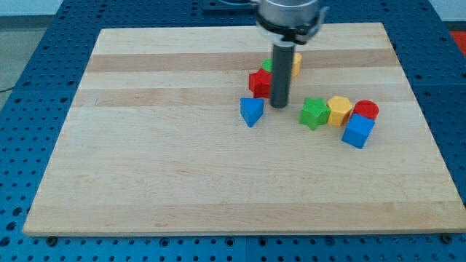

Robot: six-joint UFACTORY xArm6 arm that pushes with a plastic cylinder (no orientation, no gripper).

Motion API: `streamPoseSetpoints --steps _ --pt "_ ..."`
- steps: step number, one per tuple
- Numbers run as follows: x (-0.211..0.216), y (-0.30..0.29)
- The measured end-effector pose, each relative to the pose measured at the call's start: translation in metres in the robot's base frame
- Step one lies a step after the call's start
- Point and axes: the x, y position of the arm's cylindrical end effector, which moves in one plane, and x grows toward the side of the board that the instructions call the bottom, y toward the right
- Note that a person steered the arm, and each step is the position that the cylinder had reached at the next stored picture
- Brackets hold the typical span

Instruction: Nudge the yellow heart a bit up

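The yellow heart (295, 64) lies near the view's top centre, with its left part hidden behind my rod. My tip (280, 107) rests on the board below the heart, just right of the red star (259, 82) and up-right of the blue triangle (252, 110). A green block (267, 65), mostly hidden by the rod, sits left of the heart and above the red star. The tip touches no block that I can make out.
To the right of the tip lies a cluster: a green star (314, 113), a yellow hexagon (339, 110), a red cylinder (366, 110) and a blue cube (358, 131). The wooden board (182, 182) lies on a blue perforated table.
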Motion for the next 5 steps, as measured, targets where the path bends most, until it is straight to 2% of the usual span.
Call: streamPoseSetpoints --steps 1,2,5 --pt "0.002 0.047" --pt "-0.006 0.057" --pt "-0.063 0.013"
